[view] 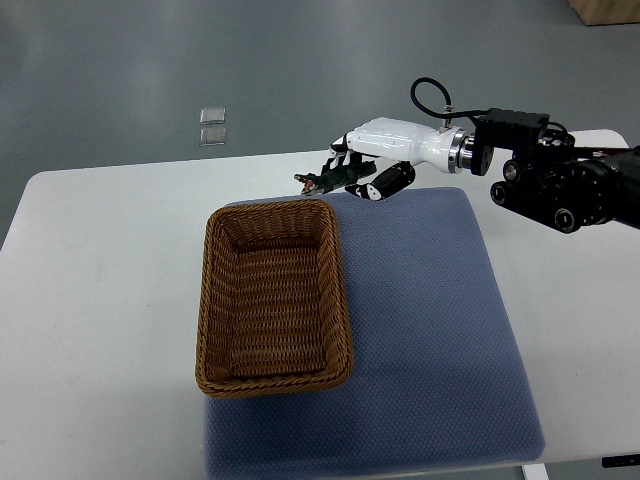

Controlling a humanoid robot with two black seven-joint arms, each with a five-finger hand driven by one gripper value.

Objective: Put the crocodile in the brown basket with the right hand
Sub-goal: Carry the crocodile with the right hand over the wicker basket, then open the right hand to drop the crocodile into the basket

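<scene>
The blue mat (430,330) cushions the white table (100,300). On the mat's left part the brown basket (341,300) stands open side up, ready to receive. Just beyond its far right corner, the right hand (375,165) has its fingers curled around the crocodile (325,181), snout toward the basket, not yet over the opening.

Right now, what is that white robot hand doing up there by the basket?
The robot's right hand is holding a small dark crocodile toy, just past the far right corner of the brown basket. The basket looks empty and sits on a blue mat on the white table. The crocodile is not in the basket yet. The left hand is out of view.
</scene>
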